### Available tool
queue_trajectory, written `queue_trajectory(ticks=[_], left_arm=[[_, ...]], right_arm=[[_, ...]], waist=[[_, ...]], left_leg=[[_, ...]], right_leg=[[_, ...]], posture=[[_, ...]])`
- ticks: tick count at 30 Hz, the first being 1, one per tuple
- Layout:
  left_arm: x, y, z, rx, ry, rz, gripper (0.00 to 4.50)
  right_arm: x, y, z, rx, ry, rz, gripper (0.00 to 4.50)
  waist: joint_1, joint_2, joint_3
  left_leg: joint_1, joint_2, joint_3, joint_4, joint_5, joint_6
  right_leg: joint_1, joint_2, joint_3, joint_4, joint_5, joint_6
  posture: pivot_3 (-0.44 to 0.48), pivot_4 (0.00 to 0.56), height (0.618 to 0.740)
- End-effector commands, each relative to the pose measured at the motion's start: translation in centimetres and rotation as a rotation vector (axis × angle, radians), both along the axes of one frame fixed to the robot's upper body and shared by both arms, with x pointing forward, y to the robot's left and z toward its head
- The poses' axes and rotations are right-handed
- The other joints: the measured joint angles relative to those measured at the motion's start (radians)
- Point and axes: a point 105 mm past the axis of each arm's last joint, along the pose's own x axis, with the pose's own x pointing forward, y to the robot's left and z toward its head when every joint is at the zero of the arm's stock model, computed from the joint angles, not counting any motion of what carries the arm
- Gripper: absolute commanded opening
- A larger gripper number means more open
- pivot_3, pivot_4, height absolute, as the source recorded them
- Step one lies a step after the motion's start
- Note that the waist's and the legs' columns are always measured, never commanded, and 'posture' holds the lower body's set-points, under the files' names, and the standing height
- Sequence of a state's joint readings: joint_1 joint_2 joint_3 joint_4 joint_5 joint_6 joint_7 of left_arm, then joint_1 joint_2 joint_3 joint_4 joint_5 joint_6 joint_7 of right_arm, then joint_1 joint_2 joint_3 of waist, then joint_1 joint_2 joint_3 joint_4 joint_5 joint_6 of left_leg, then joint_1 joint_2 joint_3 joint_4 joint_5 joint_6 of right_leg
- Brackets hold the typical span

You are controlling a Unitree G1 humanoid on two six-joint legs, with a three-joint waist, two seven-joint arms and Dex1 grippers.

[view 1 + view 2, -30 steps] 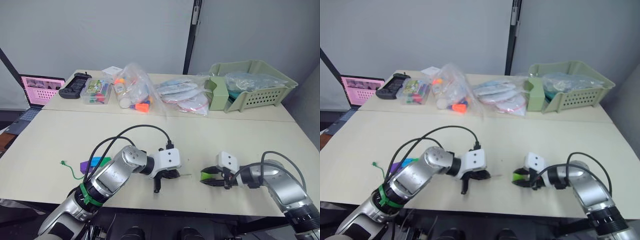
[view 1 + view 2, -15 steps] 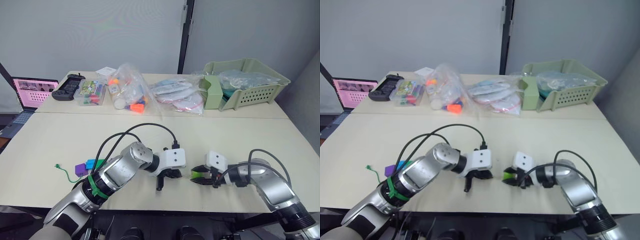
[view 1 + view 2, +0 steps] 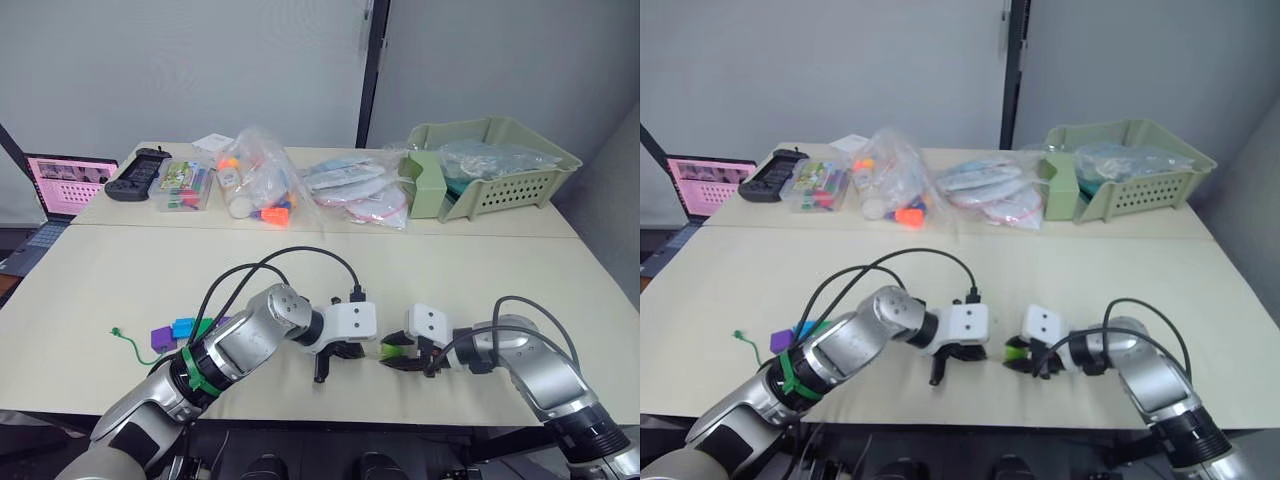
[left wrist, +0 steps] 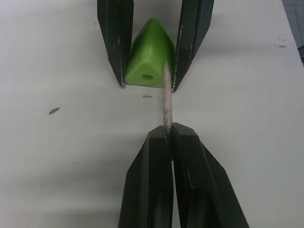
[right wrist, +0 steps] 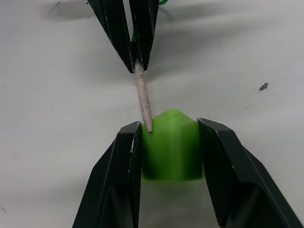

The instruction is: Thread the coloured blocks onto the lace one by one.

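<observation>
Here, near the worktop's front edge: left end effector (image 4: 168, 137) pinched fully shut on the stiff pale tip (image 4: 166, 97) of the lace (image 3: 128, 338), right end effector (image 5: 169, 142) clamped across two flat faces of the lime green block (image 4: 148, 54), hole facing the tip. Tip slightly off line, landing at the block's edge beside the hole rather than in it, close against one right finger (image 5: 124, 166). Probably a light, hard, smooth peaked block, prone to twist or pop out under a sideways push, so best held square on opposite faces with the bore left free. Tip stiff enough to steer when gripped close behind its end; the thin string behind it limp, useless for pushing, trailing toward the front-left corner. Lying near that corner, beside the lace's knotted end: a purple block (image 3: 160, 336) and a bright blue block (image 3: 184, 327), already threaded as far as can be judged. Small sideways correction likely needed before insertion.
</observation>
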State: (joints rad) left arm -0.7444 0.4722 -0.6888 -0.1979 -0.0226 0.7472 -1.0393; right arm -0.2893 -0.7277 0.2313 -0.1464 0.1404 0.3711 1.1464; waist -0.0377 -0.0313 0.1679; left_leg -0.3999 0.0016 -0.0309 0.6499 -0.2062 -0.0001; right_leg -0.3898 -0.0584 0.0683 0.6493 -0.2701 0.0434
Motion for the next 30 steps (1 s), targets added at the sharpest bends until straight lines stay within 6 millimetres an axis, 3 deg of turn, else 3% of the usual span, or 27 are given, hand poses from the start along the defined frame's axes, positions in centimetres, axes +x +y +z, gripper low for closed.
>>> queue_trajectory(ticks=[1, 16, 30], left_arm=[[0.8, 0.0, 1.2, 0.003, -0.074, 0.005, 0.00], [1.0, 0.7, 1.1, 0.047, -0.098, 0.010, 0.00], [0.0, 1.1, 1.2, 0.146, -0.031, -0.007, 0.00]], right_arm=[[-1.5, 0.9, -1.1, -0.006, 0.064, 0.063, 1.27], [-1.7, 0.7, -1.0, -0.008, 0.068, 0.064, 1.27], [-1.6, 1.1, -1.2, 0.001, 0.063, 0.056, 1.27]], waist=[[0.000, 0.000, 0.000], [0.002, 0.000, 0.000], [0.000, 0.000, 0.000]], left_leg=[[0.000, 0.000, 0.000, 0.000, 0.000, 0.000], [0.000, 0.000, 0.000, 0.000, 0.000, 0.000], [0.000, -0.001, 0.000, 0.000, 0.000, 0.000]], right_leg=[[0.000, 0.000, 0.000, 0.000, 0.000, 0.000], [0.000, 0.000, 0.000, 0.000, 0.000, 0.000], [0.000, 0.000, 0.000, 0.000, 0.000, 0.000]], posture=[[0.000, 0.150, 0.740], [0.000, 0.150, 0.740], [0.000, 0.150, 0.740]])
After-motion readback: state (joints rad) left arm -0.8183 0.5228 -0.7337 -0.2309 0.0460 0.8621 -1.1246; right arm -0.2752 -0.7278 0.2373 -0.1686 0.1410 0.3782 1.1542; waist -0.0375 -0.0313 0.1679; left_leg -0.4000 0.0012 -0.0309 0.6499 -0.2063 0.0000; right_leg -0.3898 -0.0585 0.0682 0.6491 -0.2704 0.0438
